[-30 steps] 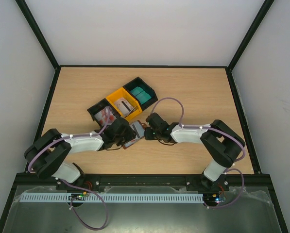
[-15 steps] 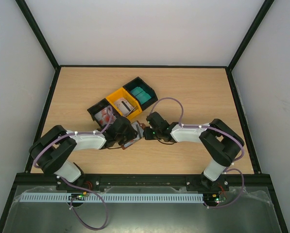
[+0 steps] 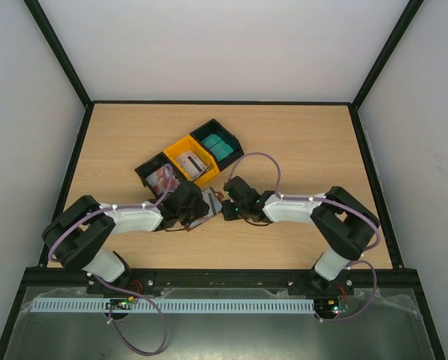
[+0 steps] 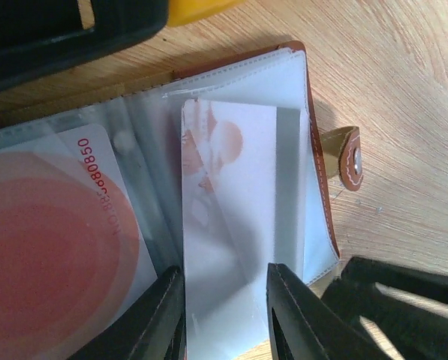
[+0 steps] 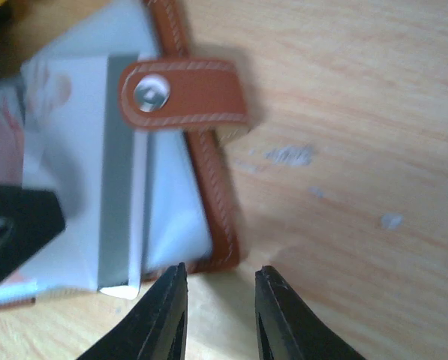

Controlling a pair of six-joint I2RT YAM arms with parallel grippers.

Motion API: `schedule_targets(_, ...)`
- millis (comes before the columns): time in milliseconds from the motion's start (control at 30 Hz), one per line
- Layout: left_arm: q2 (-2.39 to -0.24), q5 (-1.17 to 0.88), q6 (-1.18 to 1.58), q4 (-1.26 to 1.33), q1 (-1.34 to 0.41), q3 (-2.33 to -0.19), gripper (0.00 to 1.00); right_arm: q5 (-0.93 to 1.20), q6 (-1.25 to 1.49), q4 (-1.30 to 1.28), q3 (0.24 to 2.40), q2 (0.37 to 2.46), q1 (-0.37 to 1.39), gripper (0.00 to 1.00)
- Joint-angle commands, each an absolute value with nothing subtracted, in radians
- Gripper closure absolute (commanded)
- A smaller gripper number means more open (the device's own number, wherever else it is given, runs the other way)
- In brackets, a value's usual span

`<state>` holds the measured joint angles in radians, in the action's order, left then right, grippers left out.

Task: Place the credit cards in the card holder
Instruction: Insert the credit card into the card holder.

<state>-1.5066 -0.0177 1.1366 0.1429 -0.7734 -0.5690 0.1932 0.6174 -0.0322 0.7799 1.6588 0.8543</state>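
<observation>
The right gripper has closed in a little on the left one over the past second, edging left toward the small brown leather-like folding card holder (image 3: 206,204). That holder lies open on the light wooden table (image 3: 306,142), between the two grippers and just in front of a row of three plastic bins: black (image 3: 145,171), yellow (image 3: 180,145) and black again (image 3: 208,129), the last one holding teal cards (image 3: 217,147).

In the left wrist view, the left gripper (image 4: 225,271) has its jaws part open over a white plastic card with red markings (image 4: 227,202), not gripping it. The far end of that card lies over the holder's clear inner sleeve. Another white card with a red disc and red digits (image 4: 51,247) sits in the sleeve beside it.

In the right wrist view, the right gripper's jaws stand a little apart with nothing between them. The holder's stitched brown corner (image 5: 222,247) is just ahead of the tips, and its snap strap (image 5: 186,94) is folded across the edge.
</observation>
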Motion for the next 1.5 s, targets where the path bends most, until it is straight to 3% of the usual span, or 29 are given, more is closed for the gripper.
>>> schedule_targets(0, -1.514, 0.001, 1.138, 0.092, -0.773, -0.552, 0.68, 0.091, 0.537, -0.149, 0.783, 1.612, 0.919, 0.74)
schedule_targets(500, -1.529, -0.021, 1.143, 0.1, -0.783, -0.522, 0.68, -0.026, 0.521, -0.216, 0.919, 1.762, 0.996, 0.7)
schedule_targets(867, -1.533, -0.031, 1.143, 0.125, -0.793, -0.492, 0.68, -0.08, 0.704, -0.204, 0.942, 1.816, 0.996, 0.83)
schedule_targets(1467, -1.501, 0.003, 1.195, 0.22, -0.799, -0.473, 0.72, -0.015, 0.767, -0.124, 0.915, 1.777, 0.946, 0.83)
